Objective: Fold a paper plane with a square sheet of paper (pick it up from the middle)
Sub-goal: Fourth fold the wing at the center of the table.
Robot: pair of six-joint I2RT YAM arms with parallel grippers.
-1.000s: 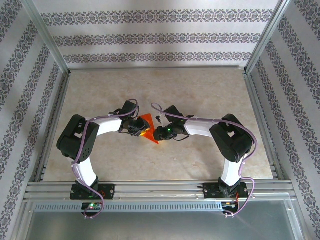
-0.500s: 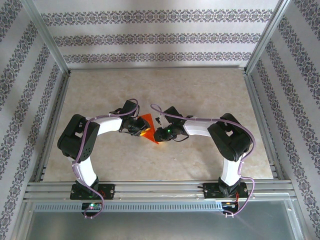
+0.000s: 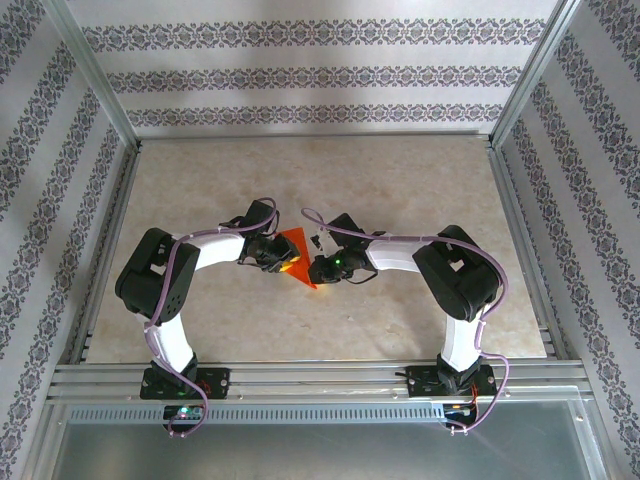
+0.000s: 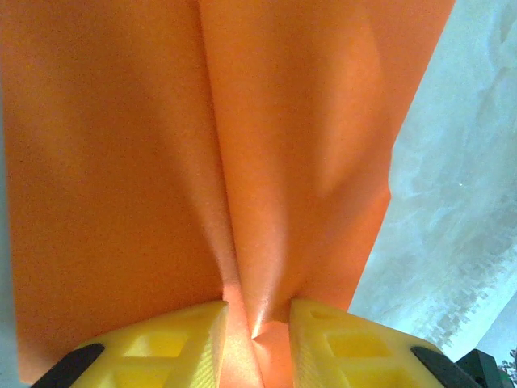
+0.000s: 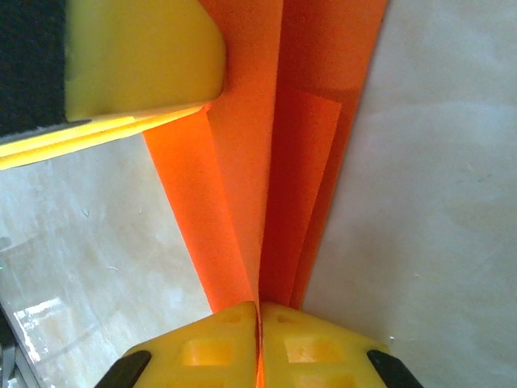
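One beige table (image 3: 400, 190) lies under everything; nothing on it shifts vs a sec ago. Two arms next: left arm (image 3: 190, 265) and right arm (image 3: 440, 265) both have elbows out and forearms bent in toward centre, wrists nearly meeting low over the table. That pose is the same as before, bar a tiny nudge on the right. The paper plane (image 3: 296, 258), a half-folded orange wedge, sits mid-table betw. the wrists in the same spot, narrow tip toward the near edge.

The real change is small. The right gripper (image 5: 259, 311) has closed, and its jaws are now pressed together on the plane's centre crease, layers fanning away from them. The left gripper (image 4: 257, 311) pinches a raised ridge of the paper, the narrow gap betw. its jaws packed w/ paper, approx. as before. One left finger (image 5: 137, 56) shows over the plane's far end in the right wrist view.

Meaning, prob.: both ends of the centre fold are pinned, so the crease is ready to sharpen. The plane isn't done yet.
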